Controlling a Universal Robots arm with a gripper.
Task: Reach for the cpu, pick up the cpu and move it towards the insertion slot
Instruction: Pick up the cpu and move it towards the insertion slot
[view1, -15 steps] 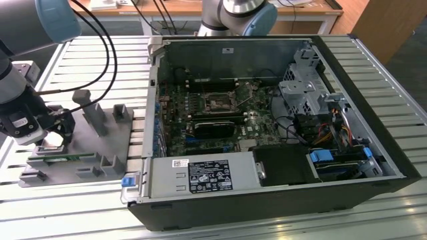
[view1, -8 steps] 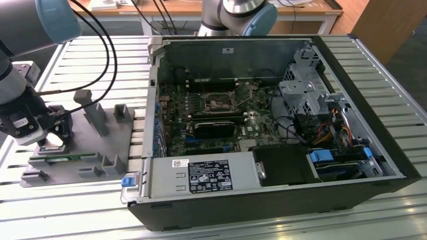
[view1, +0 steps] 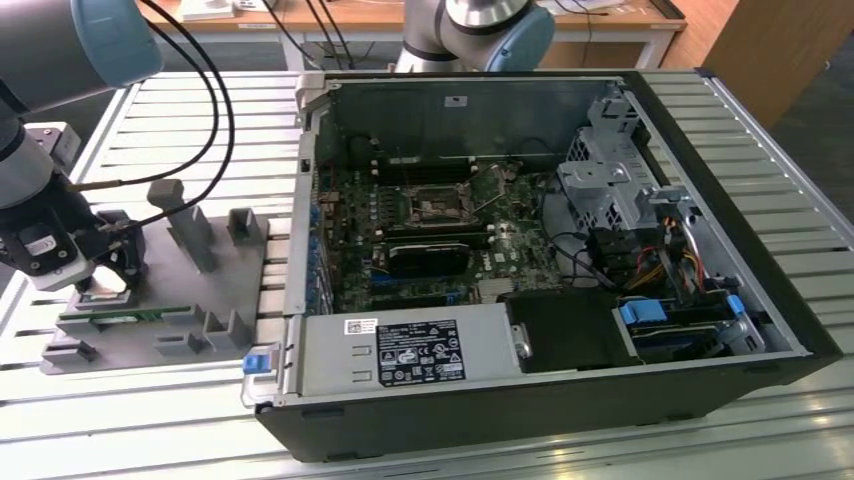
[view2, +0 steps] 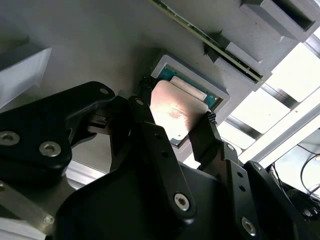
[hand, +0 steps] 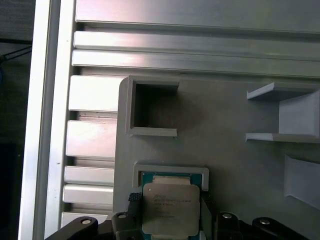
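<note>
Even overhead light is seen in the exterior view, with soft shadows cast inside the computer case (view1: 441, 130). In the second wrist view the slatted table (view2: 280, 115) is blown out to white, and pinkish glare is thrown across the cpu (view2: 175, 112) (its top looks washed out).

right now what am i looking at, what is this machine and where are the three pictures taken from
One picture is taken from off the machine: a robot arm beside an open computer case on a slatted metal table. The other two come from cameras riding near the arm's wrist. Its gripper is down at a grey plastic tray, right at the cpu, a flat silvery chip lying in a square recess. Whether it grips the chip yet is unclear. A green memory stick lies on the tray too. The insertion slot sits inside the case.
</note>
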